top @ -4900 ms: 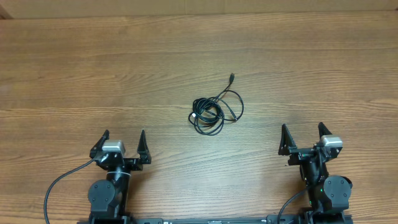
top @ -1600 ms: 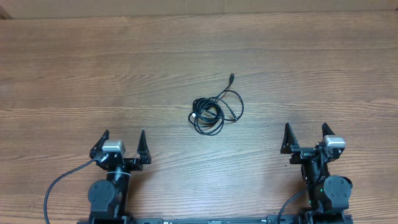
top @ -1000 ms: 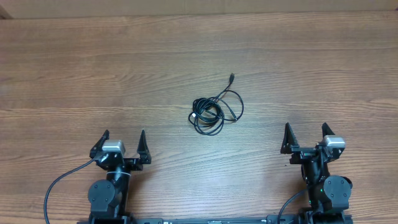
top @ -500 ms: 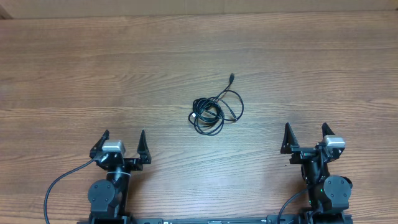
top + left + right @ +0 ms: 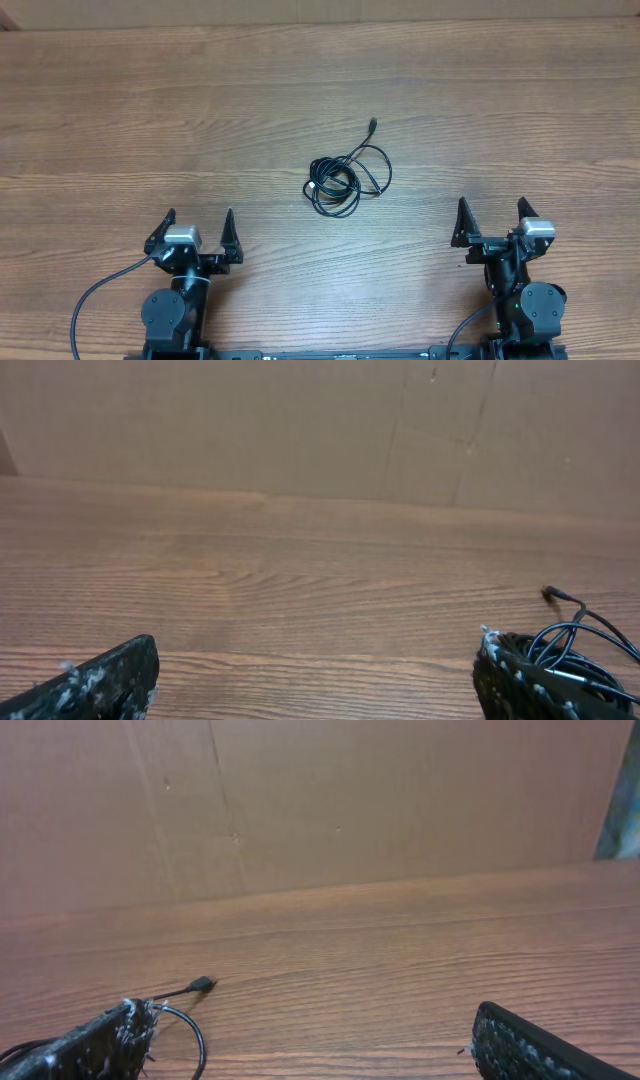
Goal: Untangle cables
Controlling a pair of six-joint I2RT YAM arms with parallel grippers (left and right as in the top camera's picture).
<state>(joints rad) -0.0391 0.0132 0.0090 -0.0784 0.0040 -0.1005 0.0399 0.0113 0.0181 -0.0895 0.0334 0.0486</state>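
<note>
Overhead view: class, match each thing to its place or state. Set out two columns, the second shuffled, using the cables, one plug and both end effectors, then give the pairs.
Column one
1. cables
2. plug
3. left end effector
4. right end effector

Column two
A. open, empty, near side, right of the bundle
B. coiled in a bundle in the middle of the table
C. lying beyond the bundle, toward the far edge
D. open, empty, near side, left of the bundle

Pairs: 1-B, 2-C, 3-D, 4-A

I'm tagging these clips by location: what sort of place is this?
Likely a robot lab bench: a wood-grain table, a plain cardboard backdrop behind it, and tangled cables set before two mounted arms.
</note>
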